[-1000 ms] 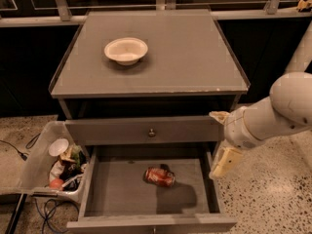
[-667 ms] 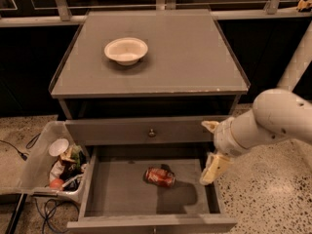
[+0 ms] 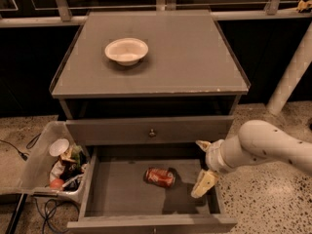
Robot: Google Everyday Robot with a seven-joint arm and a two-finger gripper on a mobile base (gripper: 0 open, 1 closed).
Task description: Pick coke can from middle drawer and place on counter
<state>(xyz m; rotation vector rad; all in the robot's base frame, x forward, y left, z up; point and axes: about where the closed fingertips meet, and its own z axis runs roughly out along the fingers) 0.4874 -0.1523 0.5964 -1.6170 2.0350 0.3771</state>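
The coke can [image 3: 159,177] lies on its side on the grey floor of the open middle drawer [image 3: 117,196], near the middle. My gripper [image 3: 202,165] hangs over the right part of the drawer, about a can's length right of the can, not touching it. Its two pale fingers [image 3: 204,183] are spread apart with nothing between them. The white arm comes in from the right. The counter [image 3: 170,62] is the grey cabinet top above.
A round white bowl [image 3: 126,50] sits on the counter's left half. A closed drawer front with a small knob [image 3: 152,132] is above the open drawer. A clear bin of trash [image 3: 53,162] stands left of the cabinet. A white post [image 3: 290,77] rises at the right.
My arm and gripper have moved left and down, from beside the drawer's right wall to over the drawer's right part, closer to the can. The can has not moved.
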